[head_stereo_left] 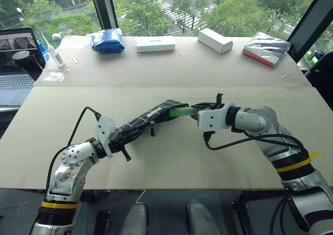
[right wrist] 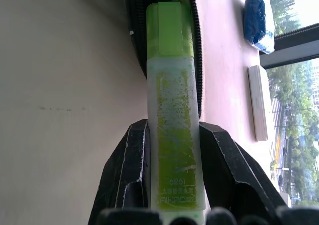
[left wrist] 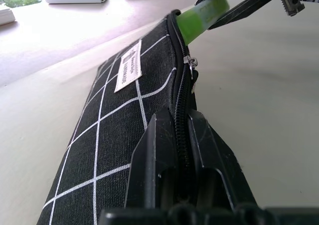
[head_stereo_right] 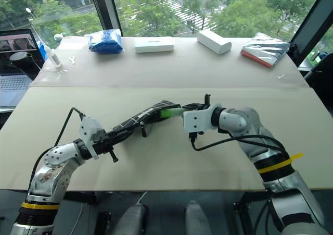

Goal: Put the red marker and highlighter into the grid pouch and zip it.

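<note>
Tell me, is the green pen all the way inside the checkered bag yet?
Not yet. The highlighter has only its tip inside the open mouth of the grid pouch; the rest sticks out, gripped by the right gripper.

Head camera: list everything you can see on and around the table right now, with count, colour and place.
grid pouch: one, black with white lines, mid table, held up at one end
highlighter: one, green, tip entering the pouch's open mouth
laptop: one, open, far left
bottle: one, white, back left
bag: one, blue, back left
boxes: two, white, back centre
packet: one, silver and red, back right
left gripper: shut on the pouch
right gripper: shut on the highlighter
</note>
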Tool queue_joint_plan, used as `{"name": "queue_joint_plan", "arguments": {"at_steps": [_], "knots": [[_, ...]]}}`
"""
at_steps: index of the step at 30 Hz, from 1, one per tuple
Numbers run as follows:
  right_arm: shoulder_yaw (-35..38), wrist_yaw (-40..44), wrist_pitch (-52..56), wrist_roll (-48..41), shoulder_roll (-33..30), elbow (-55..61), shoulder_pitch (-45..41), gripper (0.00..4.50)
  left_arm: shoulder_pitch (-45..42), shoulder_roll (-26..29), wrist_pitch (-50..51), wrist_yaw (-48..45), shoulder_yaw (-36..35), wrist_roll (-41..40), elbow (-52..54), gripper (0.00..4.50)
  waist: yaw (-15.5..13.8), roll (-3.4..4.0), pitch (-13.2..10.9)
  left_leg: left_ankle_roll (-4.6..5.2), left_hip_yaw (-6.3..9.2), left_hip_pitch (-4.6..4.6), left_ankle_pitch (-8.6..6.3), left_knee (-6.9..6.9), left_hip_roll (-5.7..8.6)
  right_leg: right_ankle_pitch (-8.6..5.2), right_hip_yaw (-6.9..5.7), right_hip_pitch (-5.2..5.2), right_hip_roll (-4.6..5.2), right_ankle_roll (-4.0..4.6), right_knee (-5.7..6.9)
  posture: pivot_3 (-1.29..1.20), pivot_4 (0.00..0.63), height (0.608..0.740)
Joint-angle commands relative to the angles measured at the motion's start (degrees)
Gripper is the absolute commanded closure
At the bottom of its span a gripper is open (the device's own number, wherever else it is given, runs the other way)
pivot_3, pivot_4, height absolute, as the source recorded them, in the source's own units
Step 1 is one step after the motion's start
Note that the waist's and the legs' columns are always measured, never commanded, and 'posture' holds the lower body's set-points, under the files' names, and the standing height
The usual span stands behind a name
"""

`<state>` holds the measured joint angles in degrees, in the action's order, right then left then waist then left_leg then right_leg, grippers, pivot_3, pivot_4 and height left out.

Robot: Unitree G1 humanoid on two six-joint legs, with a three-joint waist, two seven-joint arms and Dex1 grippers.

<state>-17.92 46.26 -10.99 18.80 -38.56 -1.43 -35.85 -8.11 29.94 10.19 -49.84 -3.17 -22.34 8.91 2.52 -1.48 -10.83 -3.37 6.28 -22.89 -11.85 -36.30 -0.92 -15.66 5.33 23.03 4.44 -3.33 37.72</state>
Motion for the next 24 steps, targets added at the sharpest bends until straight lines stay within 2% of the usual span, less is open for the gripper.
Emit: {"name": "queue_joint_plan", "arguments": {"at_steps": [1,5,15,24], "knots": [[2.2,1.9,1.7,-3.4,0.2,2.0,-1.6,3.48,-0.3,0.7,-0.9,-0.3,-0.6,-0.2,1.0,4.50,0.0,0.00,0.0,0.00,0.00,0.00,0.00,0.00,0.00,0.00,0.00,0.00,0.00,0.00,0.01,0.00,0.150,0.740],[0.6,0.8,0.0,0.1,0.3,1.1,-2.4,3.48,-0.4,0.7,-0.8,-0.6,-0.6,-0.2,0.9,4.50,0.1,0.00,0.0,0.00,0.00,0.01,0.00,0.00,0.00,0.00,0.00,0.00,0.00,0.00,0.03,0.00,0.150,0.740],[-5.4,-1.1,-0.4,6.8,8.1,1.6,-4.5,3.48,-1.4,0.6,-0.6,-0.9,-0.3,-0.2,0.3,4.50,0.1,0.00,0.0,-0.02,0.00,0.02,0.01,0.00,0.00,0.00,0.00,0.07,-0.01,0.00,0.17,0.00,0.150,0.740],[-10.0,-6.1,-8.4,12.5,11.7,-2.7,-6.8,3.48,-1.1,0.5,-0.3,-0.6,-0.6,-0.4,0.6,4.50,0.1,0.00,0.0,-0.05,0.00,0.03,0.03,-0.01,-0.01,0.00,-0.01,0.08,-0.01,0.00,0.23,0.00,0.150,0.740]]}}
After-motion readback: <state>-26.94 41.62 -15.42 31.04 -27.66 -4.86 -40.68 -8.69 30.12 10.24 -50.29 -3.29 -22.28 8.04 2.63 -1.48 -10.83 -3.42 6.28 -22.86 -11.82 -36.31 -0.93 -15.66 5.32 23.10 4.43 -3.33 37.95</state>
